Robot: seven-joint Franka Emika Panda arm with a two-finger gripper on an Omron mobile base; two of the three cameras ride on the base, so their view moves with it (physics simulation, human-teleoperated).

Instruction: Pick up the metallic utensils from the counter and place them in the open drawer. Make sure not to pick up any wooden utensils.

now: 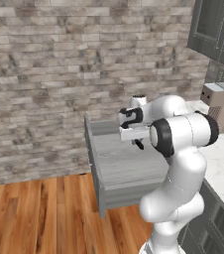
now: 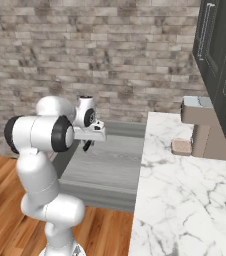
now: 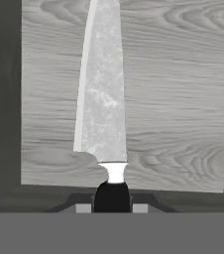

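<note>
Black-handled knife [image 3: 104, 104] with a silver blade held in the two-finger pincer [image 3: 112, 206] above the wide shallow grey drawer [image 1: 124, 166].

Narrowed jaws clamp the knife's black handle, and the mottled blade runs straight out from the fingers over the drawer's flat grey wood-grain floor, apart from it. Seen from the base, the pincer [image 1: 138, 144] hangs over the pulled-out drawer beside the white marble tabletop [image 2: 185, 200] with grey veins; a brick wall [image 1: 59, 74] stands behind.
</note>
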